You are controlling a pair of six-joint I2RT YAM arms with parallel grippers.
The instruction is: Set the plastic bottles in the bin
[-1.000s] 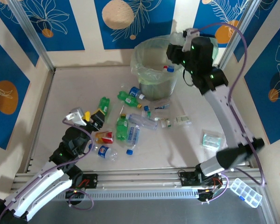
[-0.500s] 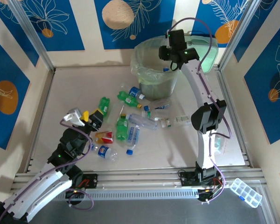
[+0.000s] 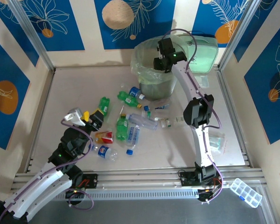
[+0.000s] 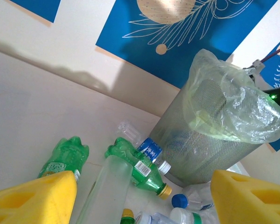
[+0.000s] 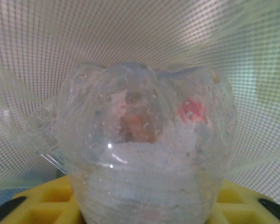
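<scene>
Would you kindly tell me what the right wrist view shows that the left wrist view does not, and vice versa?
Right wrist: a clear bottle, close up, between the right tool's yellow fingers, the bin's mesh wall behind it. Left wrist: the left tool open and empty, green bottles lying on the table, the bin seen from outside. Both: the bin with its pale green liner.

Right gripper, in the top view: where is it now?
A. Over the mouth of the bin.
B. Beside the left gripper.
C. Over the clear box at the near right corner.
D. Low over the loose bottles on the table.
A: the top view shows the right gripper over the mouth of the bin, and the right wrist view shows a clear bottle close before the camera, the bin's mesh behind.
</scene>
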